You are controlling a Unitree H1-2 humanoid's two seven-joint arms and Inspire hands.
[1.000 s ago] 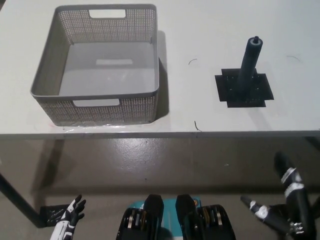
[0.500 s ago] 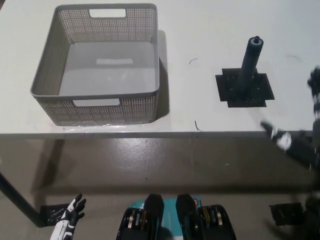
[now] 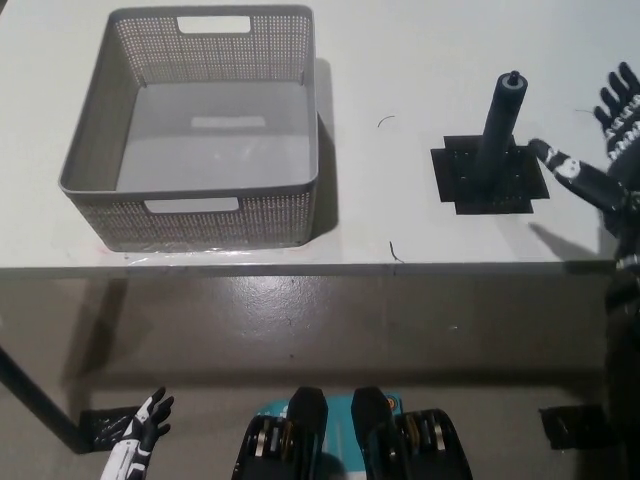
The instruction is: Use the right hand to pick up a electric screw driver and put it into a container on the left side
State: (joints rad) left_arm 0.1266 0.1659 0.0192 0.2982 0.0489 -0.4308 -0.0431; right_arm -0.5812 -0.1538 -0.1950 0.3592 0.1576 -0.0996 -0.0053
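The dark electric screwdriver [image 3: 499,124] stands upright on a black square base [image 3: 489,179] at the right of the white table. My black right hand [image 3: 603,150] hovers open just to its right, fingers spread, not touching it. A grey perforated basket [image 3: 200,130] sits empty on the table's left part. Down at the lower left, below the table edge, my white left hand [image 3: 138,445] rests open.
The table's front edge [image 3: 320,268] runs across the middle of the view, with floor below it. A dark table leg [image 3: 35,400] stands at the lower left. Bare tabletop lies between the basket and the screwdriver.
My right hand has risen from below the table edge at the lower right to beside the screwdriver over the table. The left hand, basket and screwdriver have stayed put.
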